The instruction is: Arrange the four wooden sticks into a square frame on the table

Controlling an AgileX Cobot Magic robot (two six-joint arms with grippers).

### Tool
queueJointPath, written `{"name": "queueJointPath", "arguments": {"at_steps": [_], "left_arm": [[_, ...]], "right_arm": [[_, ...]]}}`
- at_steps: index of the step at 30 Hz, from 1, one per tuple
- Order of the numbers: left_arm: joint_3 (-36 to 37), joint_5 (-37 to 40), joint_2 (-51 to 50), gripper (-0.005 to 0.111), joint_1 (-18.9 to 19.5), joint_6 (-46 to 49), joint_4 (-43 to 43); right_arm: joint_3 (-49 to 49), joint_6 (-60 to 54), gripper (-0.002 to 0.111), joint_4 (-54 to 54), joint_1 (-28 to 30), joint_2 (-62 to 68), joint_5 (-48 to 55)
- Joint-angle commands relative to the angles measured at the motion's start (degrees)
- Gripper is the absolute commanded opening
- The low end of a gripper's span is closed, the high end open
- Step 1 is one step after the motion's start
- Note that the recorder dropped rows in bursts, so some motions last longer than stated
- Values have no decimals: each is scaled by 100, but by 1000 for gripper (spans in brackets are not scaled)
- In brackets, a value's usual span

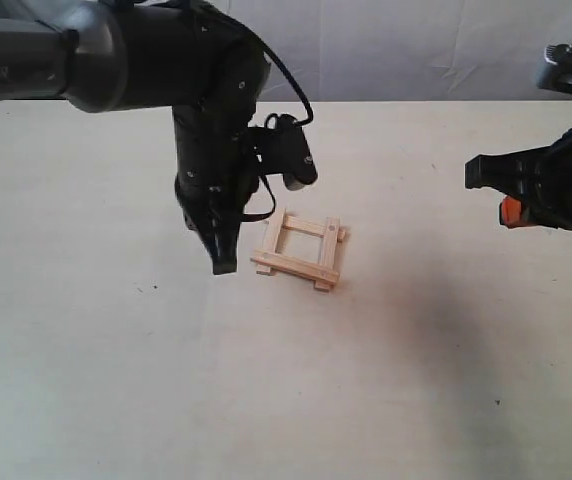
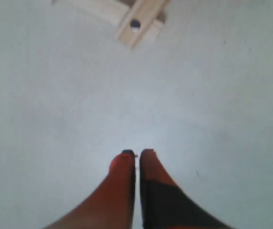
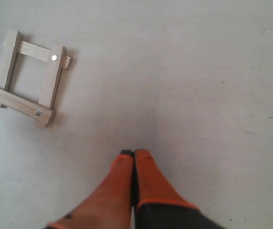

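Note:
The four wooden sticks lie as a small square frame [image 1: 301, 251] on the cream table [image 1: 116, 380], overlapping at the corners; the right wrist view shows the whole square frame [image 3: 29, 78], the left wrist view only one corner [image 2: 135, 21] with a dark hole. My left gripper [image 1: 225, 266] hangs just left of the frame, a little above the table, shut and empty [image 2: 137, 152]. My right gripper [image 1: 476, 172] is far off at the right edge, also shut with nothing in it [image 3: 133, 152].
A white cloth backdrop [image 1: 416, 50] closes the far edge of the table. A few tiny dark specks [image 1: 153, 288] dot the tabletop. The left arm's cable and camera [image 1: 291, 150] hang just behind the frame.

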State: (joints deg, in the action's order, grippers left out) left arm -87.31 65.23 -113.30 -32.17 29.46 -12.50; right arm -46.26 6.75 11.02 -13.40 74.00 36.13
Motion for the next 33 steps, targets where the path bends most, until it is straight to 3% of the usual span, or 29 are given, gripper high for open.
{"name": "queueJointPath", "arguments": {"at_steps": [1, 2, 6, 11, 15, 24, 33], "left_arm": [[-33, 473, 436, 0, -36, -1436, -20], [62, 473, 732, 0, -3, -2018, 121], [733, -143, 1953, 0, -3, -2750, 245], [2191, -1716, 3746, 0, 423, -2946, 587], [3183, -2321, 4623, 0, 779, -2946, 721], [3355, -2156, 4835, 0, 794, -2946, 491], [3355, -2156, 4835, 0, 794, -2946, 491]], "right_arm": [[30, -124, -1, -7, 7, -40, -30], [30, -241, -1, -15, 7, -40, 65], [59, -250, -1, -432, 7, -382, 299], [830, -250, -1, -833, 7, -1799, -152], [1525, -250, -1, -1102, 7, -3191, -640], [1908, -250, -1, -1057, 7, -4718, -904], [1908, -250, -1, -1047, 7, -4967, -890]]}}
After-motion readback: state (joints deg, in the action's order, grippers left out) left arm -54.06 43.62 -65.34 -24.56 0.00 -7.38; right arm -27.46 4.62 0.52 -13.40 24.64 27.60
